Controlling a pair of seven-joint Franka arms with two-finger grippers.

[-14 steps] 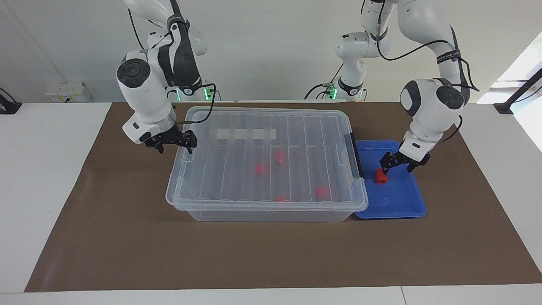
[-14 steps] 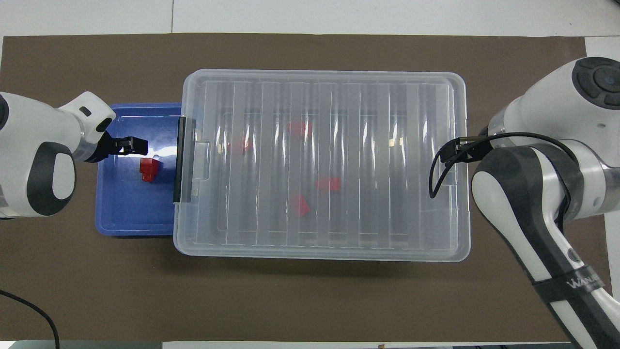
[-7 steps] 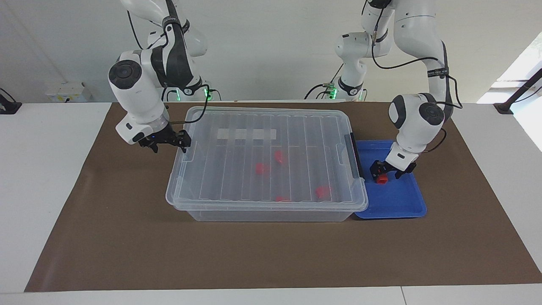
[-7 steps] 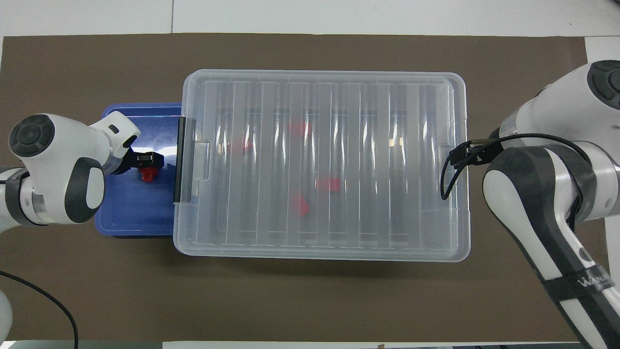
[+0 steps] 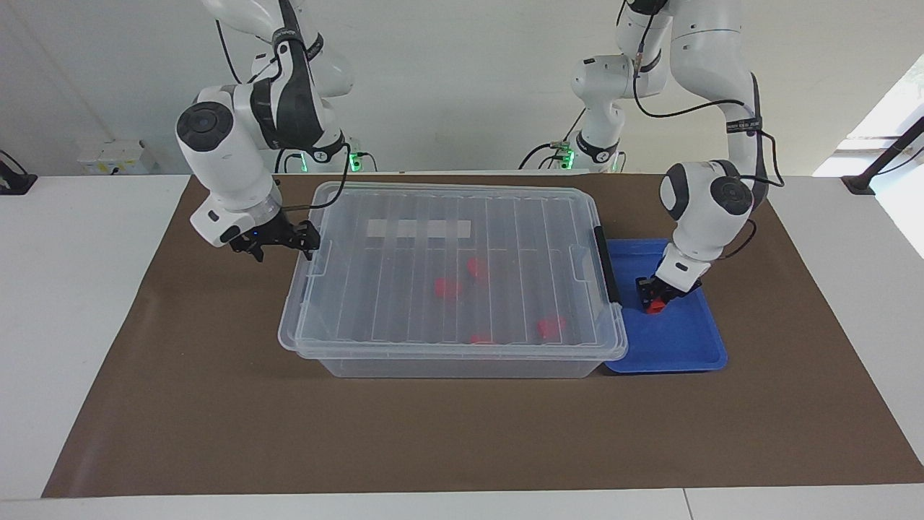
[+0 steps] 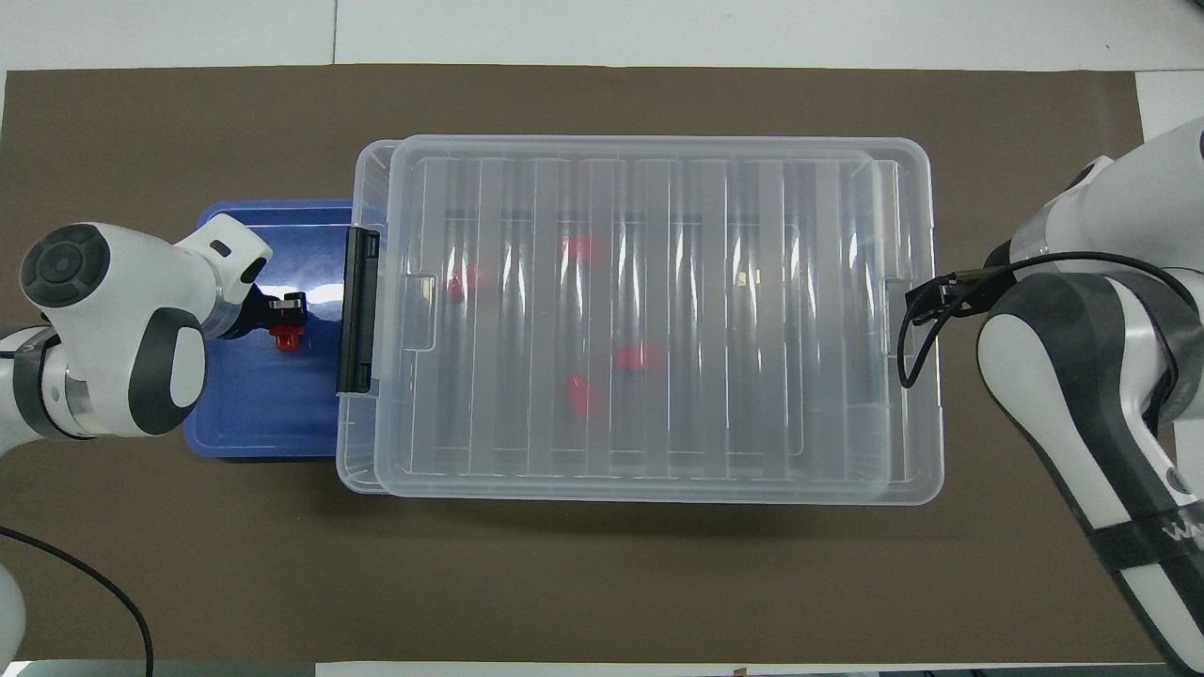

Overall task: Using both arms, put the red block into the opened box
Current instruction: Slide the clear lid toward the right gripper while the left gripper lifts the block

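Note:
A small red block [image 5: 655, 308] [image 6: 285, 340] sits in the blue tray [image 5: 678, 339] [image 6: 245, 414], and my left gripper [image 5: 653, 297] [image 6: 287, 315] is down on it, shut on its top. The clear box [image 5: 462, 367] [image 6: 348, 470] carries its ribbed lid [image 5: 404, 289] [image 6: 715, 329], slid a little toward the right arm's end. A narrow strip of the box's rim shows beside the black handle bar [image 5: 605, 266]. My right gripper [image 5: 278, 244] [image 6: 929, 299] stands open at the lid's end, one fingertip against the lid's lip.
Several red blocks [image 5: 447, 287] lie inside the box, seen through the lid. The blue tray butts against the box at the left arm's end. Everything rests on a brown mat [image 5: 462, 433] on the white table.
My left gripper came down over the red block and shut on it. My right gripper drew back toward its own end, and the lid slid with it off the box's tray-side rim.

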